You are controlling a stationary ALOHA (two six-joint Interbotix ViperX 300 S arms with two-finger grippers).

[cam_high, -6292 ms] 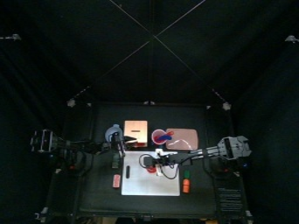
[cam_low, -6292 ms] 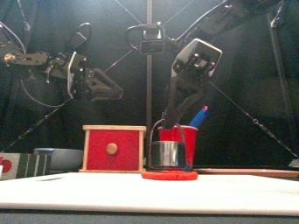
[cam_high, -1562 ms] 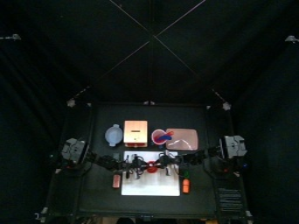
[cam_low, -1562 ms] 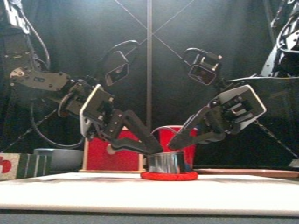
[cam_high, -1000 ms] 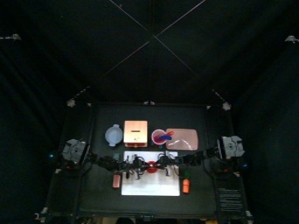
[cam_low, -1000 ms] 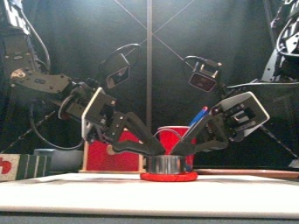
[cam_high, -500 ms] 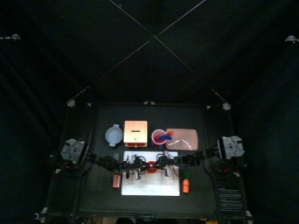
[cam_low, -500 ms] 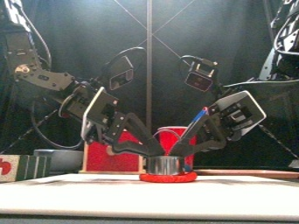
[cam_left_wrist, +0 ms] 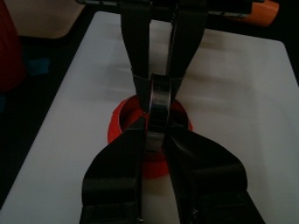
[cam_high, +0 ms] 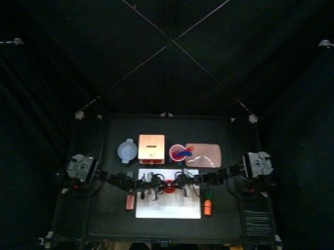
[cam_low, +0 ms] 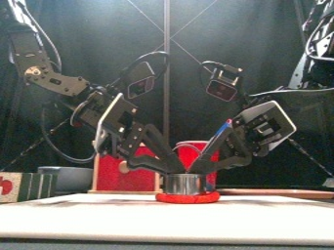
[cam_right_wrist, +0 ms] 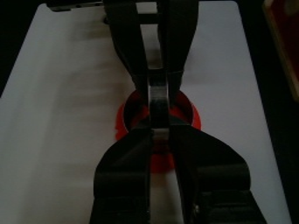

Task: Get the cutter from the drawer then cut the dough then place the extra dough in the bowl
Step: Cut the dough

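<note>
The round metal cutter [cam_low: 187, 182] stands on the flat red dough [cam_low: 187, 196] in the middle of the white cutting board [cam_high: 171, 204]. My left gripper [cam_low: 167, 169] reaches down from the left and my right gripper [cam_low: 209, 169] from the right. They meet over the cutter, each shut on its rim. In the left wrist view my left gripper [cam_left_wrist: 155, 133] pinches the metal edge over the dough [cam_left_wrist: 121, 131], with the other gripper opposite. The right wrist view mirrors this: right gripper [cam_right_wrist: 158, 129], dough [cam_right_wrist: 188, 118].
Behind the board stand the blue-grey bowl [cam_high: 127, 150], the wooden box [cam_high: 152, 148] with its red drawer front [cam_low: 127, 166], and the red cup [cam_low: 200, 153] with a blue knife [cam_low: 224, 130] beside the pink tray [cam_high: 204, 154]. Small toy foods [cam_high: 208, 206] lie beside the board.
Over six seconds the left gripper came down to join the right one on the cutter. In the last second both stay on it; the left arm's upper part has shifted slightly.
</note>
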